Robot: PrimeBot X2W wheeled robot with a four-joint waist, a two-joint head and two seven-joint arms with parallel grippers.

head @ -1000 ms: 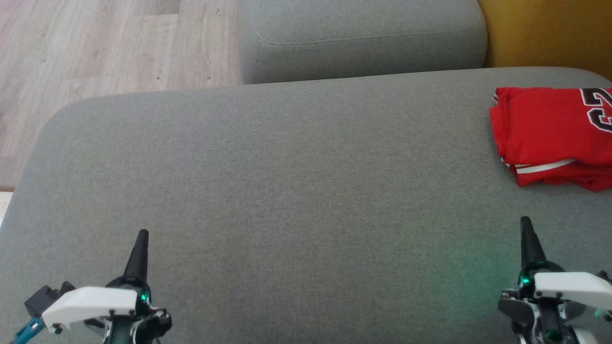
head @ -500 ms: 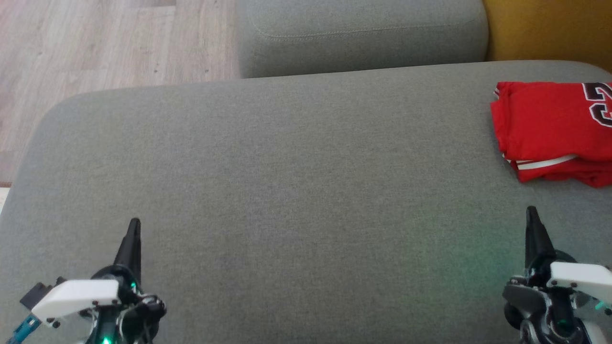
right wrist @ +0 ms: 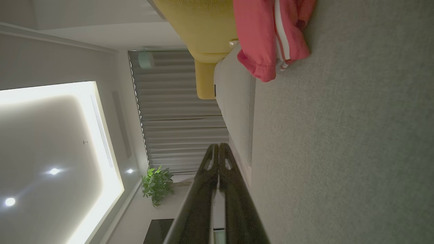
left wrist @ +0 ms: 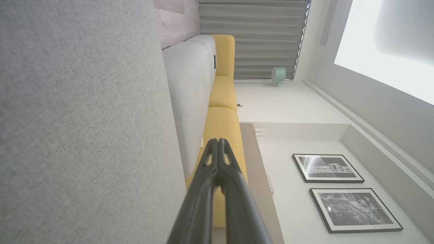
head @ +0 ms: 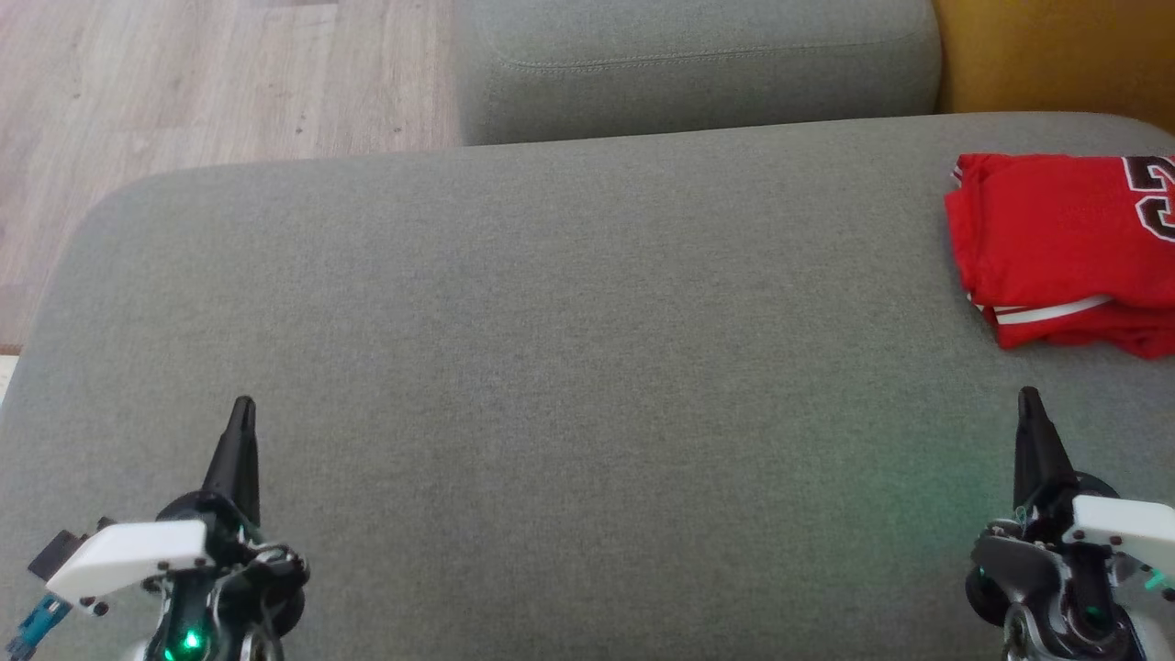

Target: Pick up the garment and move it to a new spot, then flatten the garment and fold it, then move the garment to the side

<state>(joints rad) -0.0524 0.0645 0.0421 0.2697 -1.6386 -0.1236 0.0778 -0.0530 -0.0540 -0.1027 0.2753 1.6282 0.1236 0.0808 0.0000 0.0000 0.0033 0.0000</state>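
A: At the upper right of the head view, the garment (head: 1056, 248) lies folded in a red stack on the sofa (head: 587, 367). The frame's right edge cuts it off, and white trim shows along its lower side.

B: And down in the lower corners, both arms hang over the seat. The left gripper (head: 242, 408), at lower left, has its jaws pressed together and holds nothing. Its wrist view agrees: two dark fingers meeting at the tip.

A: Same story on the other side. The right gripper (head: 1029, 397), at lower right, is pinched closed and empty. Its tip points up the frame toward the garment, near it but clearly apart.

B: So which step is this?

A: By the look of it, the last one, and it reads as done. The garment is folded and sits off to the side, well away from the middle of the sofa.

B: What would the next move call for, then?

A: Very little, probably: the robot just has to leave the stack alone. If the fold needed tidying, the right gripper is the nearer one. It would have to part its jaws, reach up the frame and take the lower edge without dragging the layers apart.
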